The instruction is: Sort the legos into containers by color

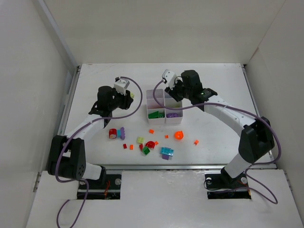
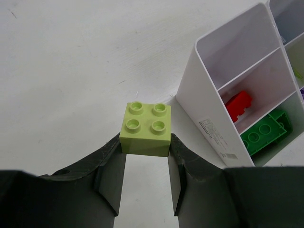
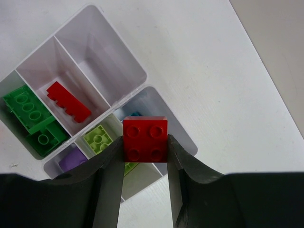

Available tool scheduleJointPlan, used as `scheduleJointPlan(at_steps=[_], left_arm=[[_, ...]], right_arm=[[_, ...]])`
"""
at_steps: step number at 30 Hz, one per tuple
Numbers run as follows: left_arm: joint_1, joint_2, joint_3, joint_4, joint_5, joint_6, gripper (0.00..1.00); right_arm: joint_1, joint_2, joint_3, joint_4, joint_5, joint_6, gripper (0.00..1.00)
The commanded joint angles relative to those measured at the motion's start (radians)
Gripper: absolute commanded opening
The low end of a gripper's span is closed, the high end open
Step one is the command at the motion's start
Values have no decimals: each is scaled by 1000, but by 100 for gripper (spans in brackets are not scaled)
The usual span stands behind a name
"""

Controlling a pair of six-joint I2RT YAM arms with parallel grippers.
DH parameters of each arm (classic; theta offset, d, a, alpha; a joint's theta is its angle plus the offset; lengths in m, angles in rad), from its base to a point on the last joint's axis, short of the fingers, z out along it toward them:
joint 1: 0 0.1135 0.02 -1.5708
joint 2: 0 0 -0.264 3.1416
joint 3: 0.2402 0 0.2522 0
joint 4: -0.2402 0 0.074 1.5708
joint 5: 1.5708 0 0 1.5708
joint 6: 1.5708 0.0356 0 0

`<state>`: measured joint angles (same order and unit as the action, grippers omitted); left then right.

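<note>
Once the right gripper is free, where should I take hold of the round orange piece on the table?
Grip the round orange piece across its outer edge, coming straight down from above. It looks round, so any jaw angle should fit, and nothing lies against it. Its height is too small to judge.

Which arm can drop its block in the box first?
Right, probably. The right hand holds the red block above the tray, close to the red piece already inside. The left hand holds its yellow-green block beside the tray, over the table.
</note>
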<state>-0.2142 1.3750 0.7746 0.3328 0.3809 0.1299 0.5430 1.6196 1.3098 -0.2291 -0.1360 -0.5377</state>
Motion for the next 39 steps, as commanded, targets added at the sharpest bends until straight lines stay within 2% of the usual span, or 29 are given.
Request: scheduleJointPlan(at_steps=[1, 39], left_arm=[[-2, -1, 37, 34, -8, 13, 0], [-11, -50, -12, 14, 1, 13, 0]], right_arm=[[-6, -24, 8, 51, -7, 19, 0], [54, -79, -72, 51, -8, 38, 0]])
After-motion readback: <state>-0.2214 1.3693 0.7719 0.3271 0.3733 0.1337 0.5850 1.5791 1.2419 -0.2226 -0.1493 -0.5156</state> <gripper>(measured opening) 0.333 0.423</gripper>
